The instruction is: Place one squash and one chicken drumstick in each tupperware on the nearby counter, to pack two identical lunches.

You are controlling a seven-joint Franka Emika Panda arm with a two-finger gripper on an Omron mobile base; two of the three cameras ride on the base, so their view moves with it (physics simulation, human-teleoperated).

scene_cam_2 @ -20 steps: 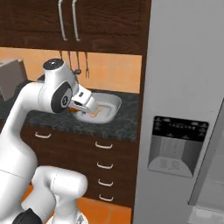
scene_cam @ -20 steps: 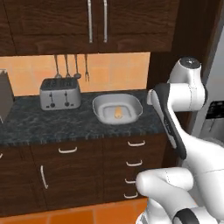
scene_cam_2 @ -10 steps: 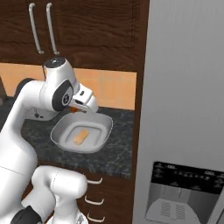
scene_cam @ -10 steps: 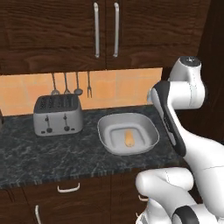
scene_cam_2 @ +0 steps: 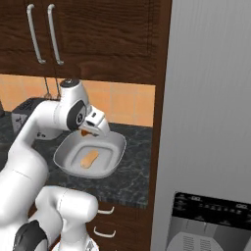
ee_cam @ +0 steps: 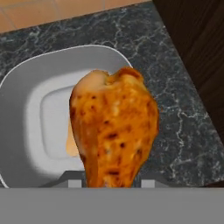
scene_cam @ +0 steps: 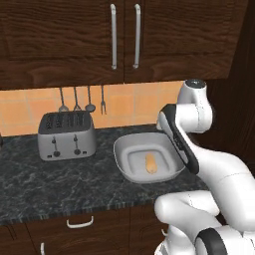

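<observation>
One tupperware (scene_cam: pixel 130 172) sits on the speckled table (scene_cam: pixel 45 184), just beside the toaster (scene_cam: pixel 66 134) on its fridge-ward side, and everything here is placed against that tub. Inside it, near the middle of the floor, lies a tan-orange squash (scene_cam: pixel 150 164), long axis running roughly front to back of the tub in the left base view. Above the tub's far rim hangs the pincer (scene_cam_2: pixel 88 131), clamped on the chicken drumstick (ee_cam: pixel 113 131); in the hand view the bulbous end points away from the camera toward the tub, the narrow end is buried between the jaws, and the meat hides most of the tub floor and part of the squash. So the tub lies to the left of and below the drumstick, squash slightly to one side of it in the hand view. Arm pose: upper links rise tall beside the tub, wrist folded forward and down over its back edge. Judgement: a short lowering toward the free floor beside the squash, then release, should finish this tub's pair.
</observation>
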